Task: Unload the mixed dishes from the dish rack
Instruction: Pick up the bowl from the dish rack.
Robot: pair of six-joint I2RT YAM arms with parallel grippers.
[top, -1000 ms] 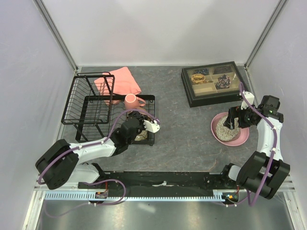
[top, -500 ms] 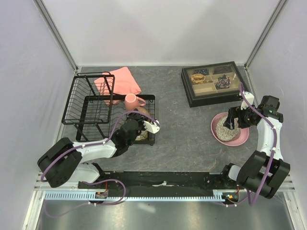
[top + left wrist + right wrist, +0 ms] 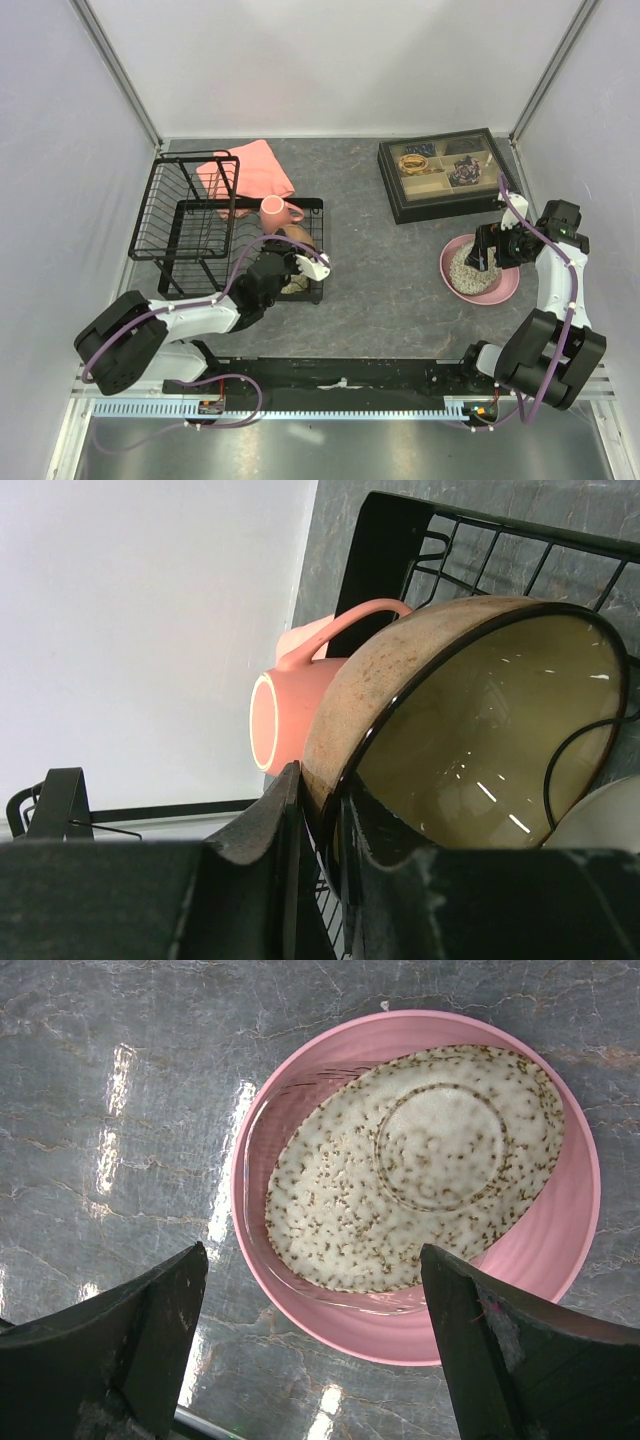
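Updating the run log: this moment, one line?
left gripper shut on brown bowl | right gripper open over plate | mug in rack

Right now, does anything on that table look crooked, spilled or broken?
Nothing looks spilled or broken. The one odd thing is the grey speckled bowl. It seems to lie tilted and off-centre on the pink plate, leaning toward one rim instead of sitting flat.

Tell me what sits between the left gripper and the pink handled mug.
The small brown bowl, glossy beige inside, its rim pinched in the left gripper; the pink handled mug sits behind it. The left wrist view shows this.
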